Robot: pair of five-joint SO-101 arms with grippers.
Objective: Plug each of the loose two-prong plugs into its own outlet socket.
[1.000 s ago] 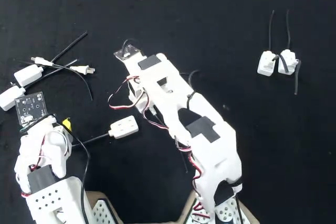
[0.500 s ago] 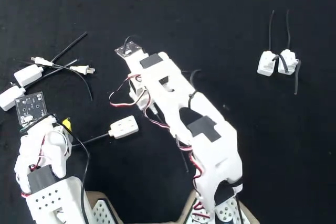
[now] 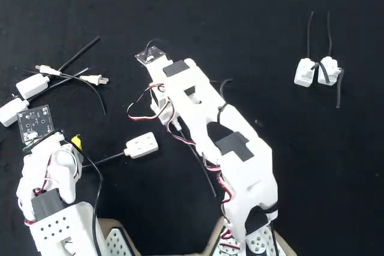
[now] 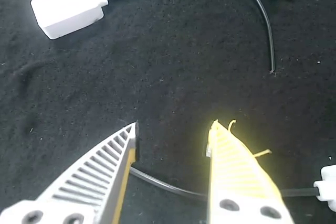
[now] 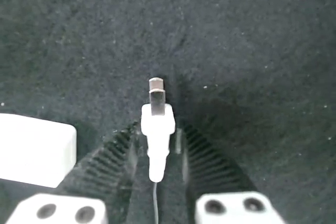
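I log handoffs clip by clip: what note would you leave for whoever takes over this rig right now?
Right gripper: shut on a plug, prongs pointing away from the arm, not yet in any socket.
Left gripper: open, holding nothing, above a cord.
Mid-table: a socket, nothing plugged in.
Table's left: two loose plugs and two white blocks.
Far right: a white pair with cords; I cannot tell whether they are mated.
Left to do: seat the held plug, then the two loose plugs.
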